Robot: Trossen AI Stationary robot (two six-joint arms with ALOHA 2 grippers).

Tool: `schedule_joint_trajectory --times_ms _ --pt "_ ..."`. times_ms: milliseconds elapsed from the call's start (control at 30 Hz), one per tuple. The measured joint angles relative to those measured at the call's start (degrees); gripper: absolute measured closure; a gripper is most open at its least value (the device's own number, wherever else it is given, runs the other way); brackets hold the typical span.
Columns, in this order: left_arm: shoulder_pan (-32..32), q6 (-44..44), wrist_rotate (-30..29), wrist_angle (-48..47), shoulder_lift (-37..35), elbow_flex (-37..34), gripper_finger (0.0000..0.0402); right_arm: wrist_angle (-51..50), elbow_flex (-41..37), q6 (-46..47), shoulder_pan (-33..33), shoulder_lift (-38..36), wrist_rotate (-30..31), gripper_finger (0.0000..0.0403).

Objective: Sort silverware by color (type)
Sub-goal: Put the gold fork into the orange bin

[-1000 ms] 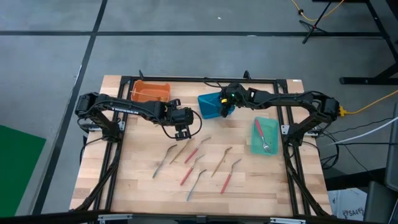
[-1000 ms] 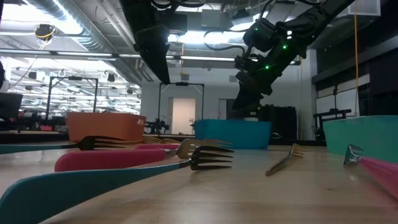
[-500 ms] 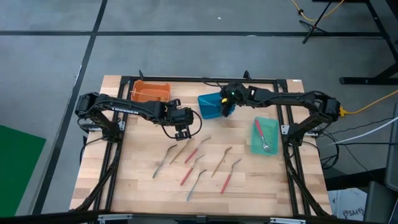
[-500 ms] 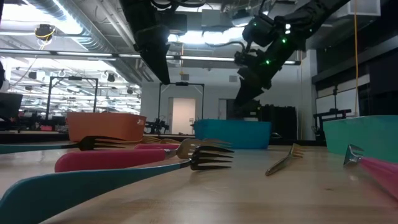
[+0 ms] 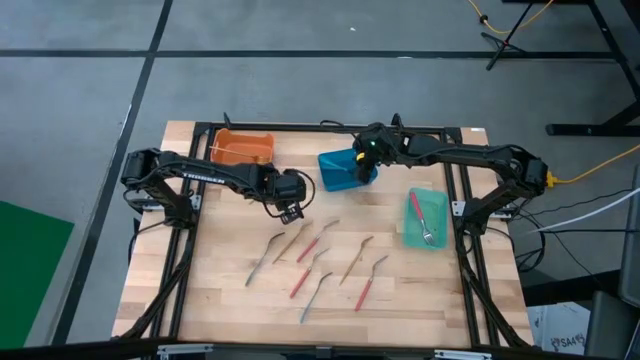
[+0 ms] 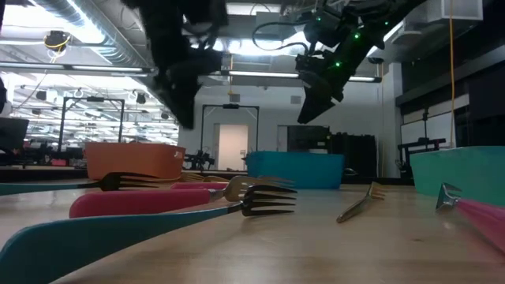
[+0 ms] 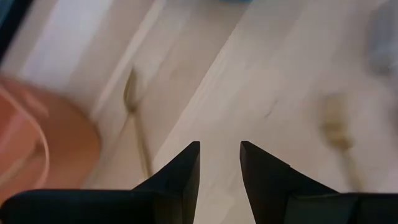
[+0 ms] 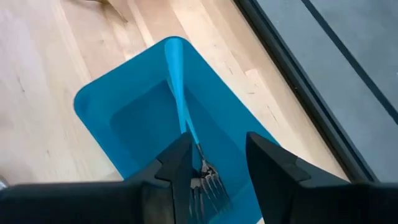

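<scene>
Several slim utensils, red (image 5: 309, 246), gold (image 5: 354, 260) and silver-grey (image 5: 314, 296), lie flat on the wood table. My left gripper (image 5: 290, 208) (image 7: 219, 155) is open and hovers over bare wood between the orange bin (image 5: 243, 148) and the pile; a gold utensil (image 7: 134, 118) lies ahead of it beside the orange bin (image 7: 37, 143). My right gripper (image 5: 363, 170) (image 8: 217, 155) is open above the blue bin (image 5: 340, 168). A blue-handled fork (image 8: 183, 118) lies inside that bin (image 8: 124, 118). In the low view the right gripper (image 6: 309, 106) hangs well above the blue bin (image 6: 296, 170).
A green bin (image 5: 425, 218) at the table's right holds a red-handled fork with a silver head. Black frame rails (image 5: 458, 215) run along the table's sides and far edge. Bare wood lies near the front edge (image 5: 320, 330). Forks (image 6: 237, 197) lie close to the low camera.
My right gripper has risen from just above the blue bin and moved a little toward the far edge. My left gripper has shifted slightly toward the table's left and the orange bin, still moving. The utensils on the table have stayed put.
</scene>
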Motion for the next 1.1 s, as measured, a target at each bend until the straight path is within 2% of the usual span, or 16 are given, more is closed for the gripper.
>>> schedule_joint_trajectory --times_ms 267,567,833,1100 --pt "3.3 -5.7 0.0 0.3 0.0 -8.6 0.0294 -0.1 0.0 0.0 0.0 0.0 -0.1 0.0265" --pt "9.0 -5.9 -0.1 9.3 0.0 -17.0 0.0294 -0.1 0.0 0.0 0.0 0.0 -0.1 0.0265" --pt "12.4 -5.9 -0.1 13.7 0.0 -20.9 0.0294 -0.1 0.0 0.0 0.0 0.0 -0.1 0.0265" --pt "13.0 -5.9 1.4 15.0 -0.3 -22.8 0.0294 -0.1 -0.1 0.0 0.0 0.0 -0.1 0.0265"
